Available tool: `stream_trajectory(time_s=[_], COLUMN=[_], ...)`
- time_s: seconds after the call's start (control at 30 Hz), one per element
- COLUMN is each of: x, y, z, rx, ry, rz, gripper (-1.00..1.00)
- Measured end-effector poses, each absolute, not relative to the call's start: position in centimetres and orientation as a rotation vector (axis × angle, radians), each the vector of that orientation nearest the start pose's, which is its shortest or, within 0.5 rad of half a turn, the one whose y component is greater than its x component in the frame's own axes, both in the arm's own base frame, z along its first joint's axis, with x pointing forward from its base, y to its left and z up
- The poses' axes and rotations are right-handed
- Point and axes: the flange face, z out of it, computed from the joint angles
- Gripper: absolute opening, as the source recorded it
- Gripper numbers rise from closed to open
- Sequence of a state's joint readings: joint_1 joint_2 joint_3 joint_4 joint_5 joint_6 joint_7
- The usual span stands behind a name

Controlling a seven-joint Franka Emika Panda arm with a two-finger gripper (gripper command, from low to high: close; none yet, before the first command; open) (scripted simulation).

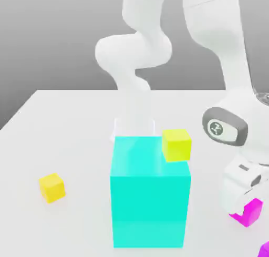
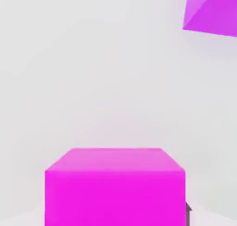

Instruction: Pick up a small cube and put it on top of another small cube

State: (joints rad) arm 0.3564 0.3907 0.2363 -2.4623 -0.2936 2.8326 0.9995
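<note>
Exterior view. My end effector [image 1: 242,202] is low at the exterior view's right, clamped on the magenta cube [image 1: 251,214], which appears to rest on the surface [image 1: 79,145]. I judge the grasp made or just closing; lift, carry and placement remain, with no stack made from this cube. The likeliest target is the purple cube [image 1: 265,250], nearby and cut by the frame's corner, though the task does not say which cube is the base. The amber cube [image 1: 52,188] lies well apart at the exterior view's left, with bare surface around it. The tall cyan block [image 1: 149,211] stands between, a yellow cube [image 1: 177,145] seen against its top, near the right-hand edge; any crossing should clear both. The surface's far edge lies well behind the work.

Hand view. The magenta cube fills the space between the fingers, its upper face level by eye. The purple cube sits apart from it, turned at an angle, with bare surface between them: room for me to rise before moving across.
</note>
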Motion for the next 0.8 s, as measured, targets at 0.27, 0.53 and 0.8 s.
stream_trajectory(time_s=[0.27,0.53,0.8], x=[41.4,50.2,51.6], y=[29.3,30.0,29.9], z=[21.1,24.8,19.3], rx=[-3.126,-3.081,-3.07], ry=[0.33,0.61,0.655], rz=[0.004,0.004,0.002], gripper=[-1.0,-1.0,1.0])
